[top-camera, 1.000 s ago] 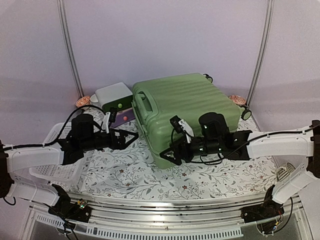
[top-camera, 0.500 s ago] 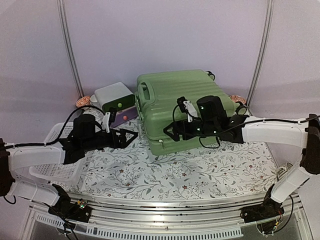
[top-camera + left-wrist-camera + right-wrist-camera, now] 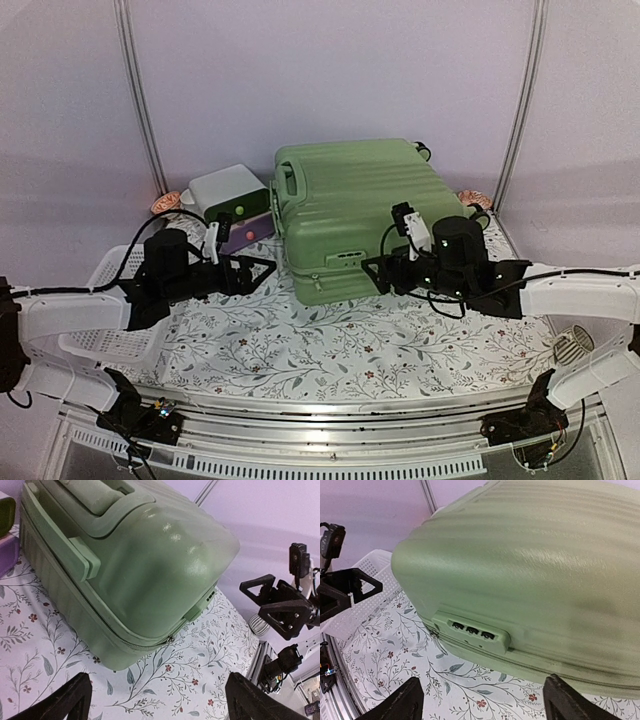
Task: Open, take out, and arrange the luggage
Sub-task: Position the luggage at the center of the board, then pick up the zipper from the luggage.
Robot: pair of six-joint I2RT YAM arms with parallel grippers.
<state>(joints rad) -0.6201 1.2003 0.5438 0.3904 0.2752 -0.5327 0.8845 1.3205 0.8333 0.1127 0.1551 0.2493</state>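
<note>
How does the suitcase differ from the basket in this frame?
The suitcase is light green with a solid ribbed shell; the basket is white and perforated. The suitcase is far bigger than the basket. The suitcase is closed, its zip shut, while the basket is open on top. Both sit on the table.

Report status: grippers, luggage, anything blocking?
Left gripper open, empty. Right gripper open, empty, facing the lock. Luggage lying flat, zipped shut. Nothing between grippers and luggage.
</note>
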